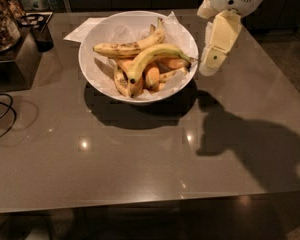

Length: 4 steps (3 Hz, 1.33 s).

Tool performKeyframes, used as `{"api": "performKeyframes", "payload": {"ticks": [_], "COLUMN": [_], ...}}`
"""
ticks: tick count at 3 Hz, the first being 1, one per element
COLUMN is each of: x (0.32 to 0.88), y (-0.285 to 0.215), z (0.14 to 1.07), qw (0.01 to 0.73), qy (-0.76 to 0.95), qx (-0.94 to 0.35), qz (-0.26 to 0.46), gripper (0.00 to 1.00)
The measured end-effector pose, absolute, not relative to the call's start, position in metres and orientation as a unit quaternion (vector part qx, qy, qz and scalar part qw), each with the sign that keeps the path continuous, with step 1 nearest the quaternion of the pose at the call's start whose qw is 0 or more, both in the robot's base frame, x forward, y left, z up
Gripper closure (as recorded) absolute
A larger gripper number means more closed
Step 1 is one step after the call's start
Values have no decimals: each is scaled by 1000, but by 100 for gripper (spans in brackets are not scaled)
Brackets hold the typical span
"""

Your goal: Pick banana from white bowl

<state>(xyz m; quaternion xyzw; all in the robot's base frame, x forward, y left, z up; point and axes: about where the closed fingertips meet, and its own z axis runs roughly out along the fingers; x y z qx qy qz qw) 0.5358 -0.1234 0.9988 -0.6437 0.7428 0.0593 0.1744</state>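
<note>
The white bowl point(92, 69) stands on the grey table, lined with crumpled white paper. The banana point(149, 56), long, curved and bright yellow, lies on top across the bowl's middle, its greenish stem end pointing right and its black tip at the lower left. A brown-speckled banana point(125, 47) lies behind it and short orange-yellow bananas point(151, 76) lie under it. The gripper point(212, 64) hangs just right of the bowl's rim, near the banana's stem end, and holds nothing.
A sheet of white paper point(85, 28) lies behind the bowl. A dark box point(20, 59) and a black cup point(40, 31) stand at the far left, with a black cable point(2, 114) on the table. The table's front edge point(140, 201) is near.
</note>
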Motion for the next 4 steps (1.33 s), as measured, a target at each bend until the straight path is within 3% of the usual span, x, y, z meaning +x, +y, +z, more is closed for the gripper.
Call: {"api": "performKeyframes", "payload": {"ticks": [2,4], "x": [568,592], "y": [-107,-78], "z": [993,985], "qw": [177,173], "qy": [743,734], "qx": [-639,-650], "qz": [85,91], "gripper": [16,16]}}
